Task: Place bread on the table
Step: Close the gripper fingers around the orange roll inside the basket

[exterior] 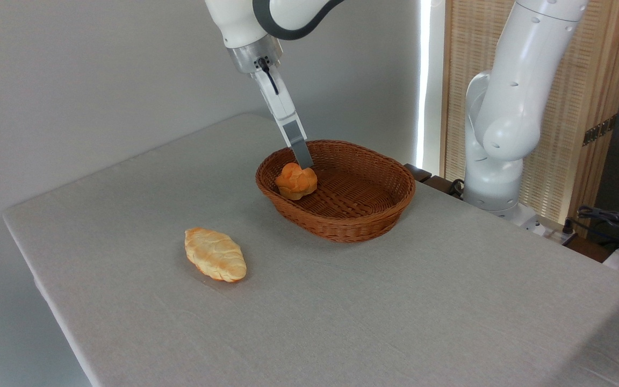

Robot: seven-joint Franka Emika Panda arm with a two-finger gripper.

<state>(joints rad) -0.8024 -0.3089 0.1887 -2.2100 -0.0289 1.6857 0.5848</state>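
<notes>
Plain pale grey wall (73, 70) fills the left and centre bkgd. To the right of it a narrow vertical strip of bright light (424, 80), then a tall woven bamboo screen w/ light wooden frame (591, 113). Black cables (610, 217) lie at the far right edge.

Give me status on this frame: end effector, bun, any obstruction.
End effector down in the basket, at the bun; grip state unclear. Bun not yet on the table. Pale loaf on the cloth, clear of the basket.

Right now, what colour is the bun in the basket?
Deep orange-golden bun, clearest in the fixed camera view.
</notes>
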